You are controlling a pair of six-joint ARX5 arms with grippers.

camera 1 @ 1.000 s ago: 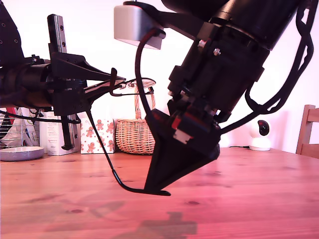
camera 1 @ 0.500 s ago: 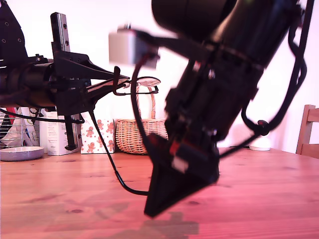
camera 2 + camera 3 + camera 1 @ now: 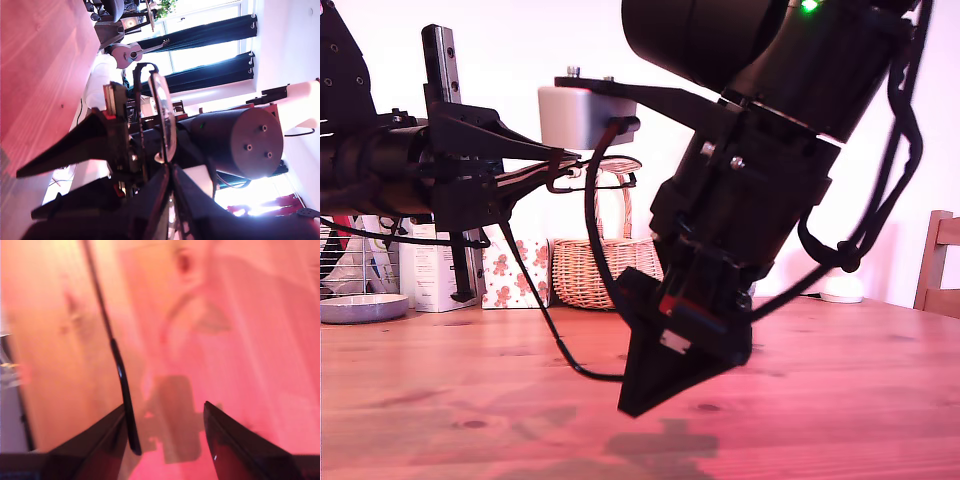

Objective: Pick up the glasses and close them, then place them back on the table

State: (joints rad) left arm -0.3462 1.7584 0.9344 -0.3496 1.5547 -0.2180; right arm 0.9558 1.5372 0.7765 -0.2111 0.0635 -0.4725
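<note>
Tool number one, my first gripper [image 3: 555, 165], comes in from the exterior view's left and is pinched tight on the glasses [image 3: 605, 172]. It holds them by the frame, high up above the worktop [image 3: 840, 400]. In the first wrist view the clear lens [image 3: 162, 117] stands just past the tips of the tool [image 3: 167, 172].

One thin black temple arm [image 3: 535, 300] hangs down from the glasses and curves at its end near the worktop.

My second gripper [image 3: 655, 385] points down in the middle of the exterior view, just above the worktop. Its two fingers [image 3: 107, 432] are spread apart and grip nothing. In the second wrist view the end of the temple arm [image 3: 125, 400] lies right by one finger, but I cannot tell if they touch.

Behind, a wicker basket [image 3: 585, 270] and a box with gingerbread men [image 3: 515, 272] sit on the worktop. I cannot read any writing
</note>
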